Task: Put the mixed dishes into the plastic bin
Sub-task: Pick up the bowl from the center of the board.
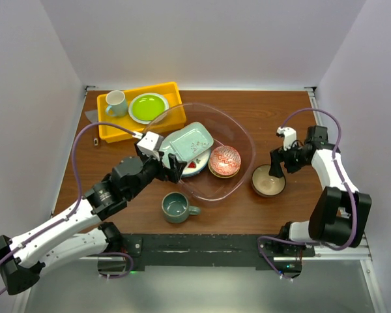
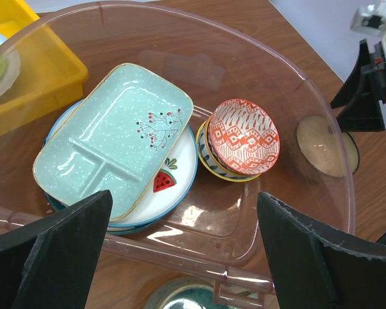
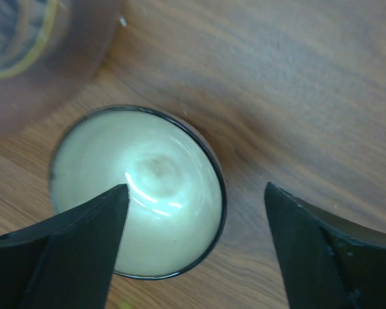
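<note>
Black fingers (image 3: pixel 71 244) of the right gripper (image 3: pixel 196 188) stand wide apart and empty, straddling the three-o'clock rim of the cream-lined bowl (image 3: pixel 138 193). The bowl sits on the table (image 1: pixel 280 117) at four o'clock from the plastic bin (image 2: pixel 244 64). A shallow pinch on that glossy rim could slip, or a low carry could strike the bin wall. The left gripper (image 2: pixel 183 196), equally wide, hovers at its near rim.

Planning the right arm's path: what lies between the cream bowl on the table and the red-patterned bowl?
Only the clear wall of the plastic bin, in the left wrist view: cream bowl outside, red-patterned bowl inside.
</note>
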Motion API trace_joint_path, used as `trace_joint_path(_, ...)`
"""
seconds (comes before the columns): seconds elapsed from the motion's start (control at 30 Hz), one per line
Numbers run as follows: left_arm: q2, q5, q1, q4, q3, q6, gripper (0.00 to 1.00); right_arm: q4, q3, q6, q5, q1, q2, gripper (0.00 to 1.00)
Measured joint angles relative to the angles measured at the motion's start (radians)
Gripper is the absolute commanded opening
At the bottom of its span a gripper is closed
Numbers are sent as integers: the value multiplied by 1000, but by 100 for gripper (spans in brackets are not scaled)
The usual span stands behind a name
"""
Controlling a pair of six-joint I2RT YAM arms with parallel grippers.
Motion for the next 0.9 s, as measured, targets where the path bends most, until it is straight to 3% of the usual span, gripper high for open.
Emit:
trace_joint_path(0.23, -4, 0, 0, -1, -14, -8, 100, -23, 0, -26, 55, 0, 119, 63)
trace_joint_path(0.37, -11, 0, 0, 0, -14, -8, 100, -25, 3, -26, 64, 0, 144, 42)
trace_joint_path(0.4, -13, 0, 0, -1, -14, -9, 100, -26, 3, -25, 66, 0, 146, 32)
trace_joint_path(0.5, -18, 0, 0, 0, -14, -8, 100, -24, 7, -23, 71, 0, 151, 14)
trace_joint_path(0.6, -18, 0, 0, -1, -14, -8, 100, -21, 10, -17, 85, -1, 151, 1)
trace_joint_path(0.9, -20, 8, 0, -1, -14, -9, 100, -16, 11, -13, 123, 0, 108, 0)
